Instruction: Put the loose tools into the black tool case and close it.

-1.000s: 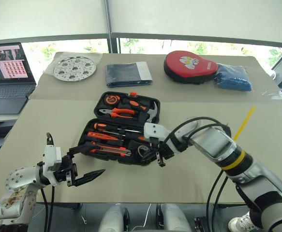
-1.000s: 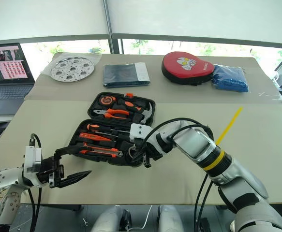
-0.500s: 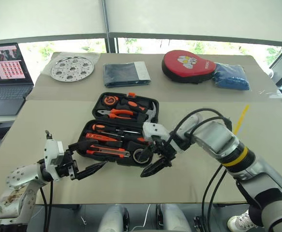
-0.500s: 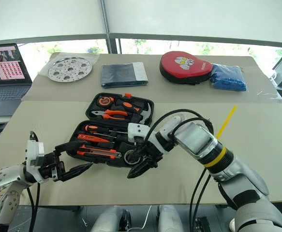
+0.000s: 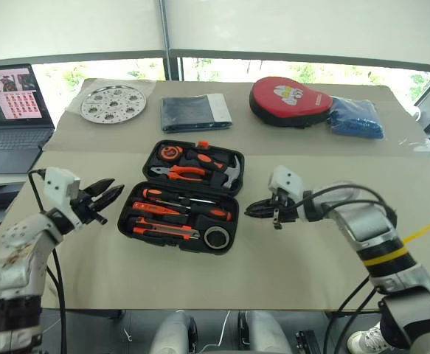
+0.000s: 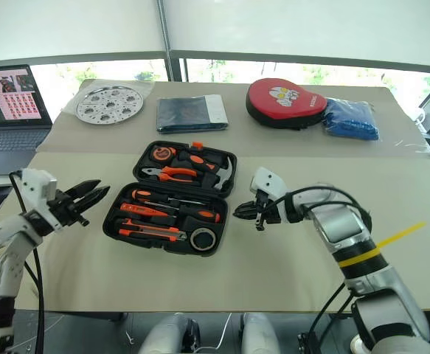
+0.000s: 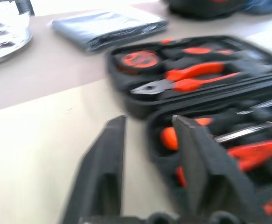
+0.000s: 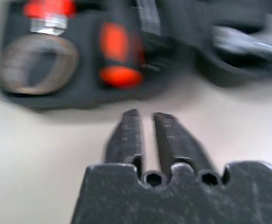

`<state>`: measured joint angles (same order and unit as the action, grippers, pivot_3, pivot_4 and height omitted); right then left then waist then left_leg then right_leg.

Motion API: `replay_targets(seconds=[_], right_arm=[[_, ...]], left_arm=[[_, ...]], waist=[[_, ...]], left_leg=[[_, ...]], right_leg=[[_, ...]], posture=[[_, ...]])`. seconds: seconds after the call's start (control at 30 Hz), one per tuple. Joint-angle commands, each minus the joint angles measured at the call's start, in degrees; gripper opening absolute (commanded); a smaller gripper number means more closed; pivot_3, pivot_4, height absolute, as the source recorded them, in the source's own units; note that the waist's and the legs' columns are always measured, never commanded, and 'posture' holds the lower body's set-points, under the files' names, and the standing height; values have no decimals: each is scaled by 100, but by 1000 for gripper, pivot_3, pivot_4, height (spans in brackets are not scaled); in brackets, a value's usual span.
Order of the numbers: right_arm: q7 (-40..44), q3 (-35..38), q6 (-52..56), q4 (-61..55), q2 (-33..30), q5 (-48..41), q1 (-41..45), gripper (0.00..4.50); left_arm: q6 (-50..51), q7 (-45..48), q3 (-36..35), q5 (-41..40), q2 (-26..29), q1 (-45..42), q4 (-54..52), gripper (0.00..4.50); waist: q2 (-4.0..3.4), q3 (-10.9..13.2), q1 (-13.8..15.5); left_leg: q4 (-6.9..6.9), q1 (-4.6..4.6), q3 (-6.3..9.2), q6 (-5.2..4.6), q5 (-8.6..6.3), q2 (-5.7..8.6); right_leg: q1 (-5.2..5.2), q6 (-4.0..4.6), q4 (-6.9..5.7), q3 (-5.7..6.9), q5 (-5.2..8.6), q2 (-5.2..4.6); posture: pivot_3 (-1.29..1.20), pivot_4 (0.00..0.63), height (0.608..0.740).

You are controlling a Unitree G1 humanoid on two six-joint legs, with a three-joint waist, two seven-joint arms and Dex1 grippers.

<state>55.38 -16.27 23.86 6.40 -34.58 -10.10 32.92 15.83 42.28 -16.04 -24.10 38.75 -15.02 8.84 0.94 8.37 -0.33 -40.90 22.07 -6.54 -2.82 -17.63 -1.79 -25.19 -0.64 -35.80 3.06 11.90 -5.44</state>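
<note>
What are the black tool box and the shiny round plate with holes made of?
The black tool case looks like moulded plastic: matte, with shaped recesses holding the tools. The round plate looks like metal, probably steel: silvery, glossy and punched with holes. That is only a guess from its shine.

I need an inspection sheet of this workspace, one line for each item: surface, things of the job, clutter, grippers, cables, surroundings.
Surface: beige table, bare in front of the case.
Job's things: black tool case lies open; screwdrivers, utility knife and tape roll sit in its near half.
Clutter: round metal plate, folded dark cloth, red pouch, blue bundle along the far edge.
Grippers: left gripper left of the case, slightly parted, empty; right gripper right of the case, shut, empty.
Cables: black cables loop over the right arm.
Surroundings: open laptop at left; windows behind.
</note>
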Motion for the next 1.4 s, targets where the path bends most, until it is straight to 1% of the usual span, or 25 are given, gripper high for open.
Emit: replay_targets(seconds=[0.03,0.23,0.3,0.43,0.57,0.67,0.83,0.97,1.17,1.4], right_arm=[[-594,242,-554,165,327,263,-28,0],[-753,178,-611,248,711,438,35,0],[-759,200,-603,286,768,468,57,0],[-698,291,-650,265,779,433,29,0],[-470,350,-625,135,640,345,-109,0],[-344,504,-572,47,457,242,-212,0],[-122,905,-491,-118,-61,141,-537,0],[-13,1146,-444,-234,-412,43,-889,0],[117,1304,-185,-549,-659,-140,-1439,0],[70,1369,246,-1153,-636,-350,-1851,0]], left_arm=[[-117,-184,299,387,-122,-606,636,39],[113,-116,862,875,-231,-1272,1578,39],[281,65,1076,968,-231,-1367,1701,39],[467,543,1244,825,-369,-1433,1660,39],[574,975,1327,611,-585,-1312,1373,39],[810,1172,1433,520,-705,-1104,948,39],[1124,1057,1599,395,-1031,-624,-82,39],[1388,883,1744,430,-1227,-310,-706,39],[1425,544,1682,517,-1400,-154,-831,39],[1482,422,1707,514,-1559,-258,-792,39]], waist=[[0,0,-28],[0,0,-63],[0,0,-53],[0,0,-34],[-1,0,16],[-1,0,88],[-1,0,147],[0,0,169],[0,-1,163],[0,-1,162]], left_leg=[[0,1,0,2,1,-2],[0,3,-3,5,3,-1],[2,5,-4,5,3,-2],[0,2,-6,5,3,-3],[0,3,-3,3,3,0],[-1,8,-3,-3,-1,4],[-2,17,1,-14,-7,12],[-7,16,3,-20,-10,18],[-7,-1,6,-21,-11,16],[-17,-30,7,-33,-17,17]], right_leg=[[0,0,-2,-1,0,1],[1,-1,-18,-2,-1,13],[0,-1,-16,-2,0,13],[5,-3,-16,-3,1,10],[6,-7,-16,-4,3,5],[7,-14,-8,-4,4,0],[9,-24,5,-3,3,-10],[15,-31,7,-4,3,-16],[23,-31,6,-11,3,-14],[45,-31,8,-24,3,-18]], posture=[[0,150,740],[0,150,740],[0,150,740],[0,150,740],[0,150,740],[0,150,740],[0,150,740],[0,150,740],[0,150,740],[0,150,740]])
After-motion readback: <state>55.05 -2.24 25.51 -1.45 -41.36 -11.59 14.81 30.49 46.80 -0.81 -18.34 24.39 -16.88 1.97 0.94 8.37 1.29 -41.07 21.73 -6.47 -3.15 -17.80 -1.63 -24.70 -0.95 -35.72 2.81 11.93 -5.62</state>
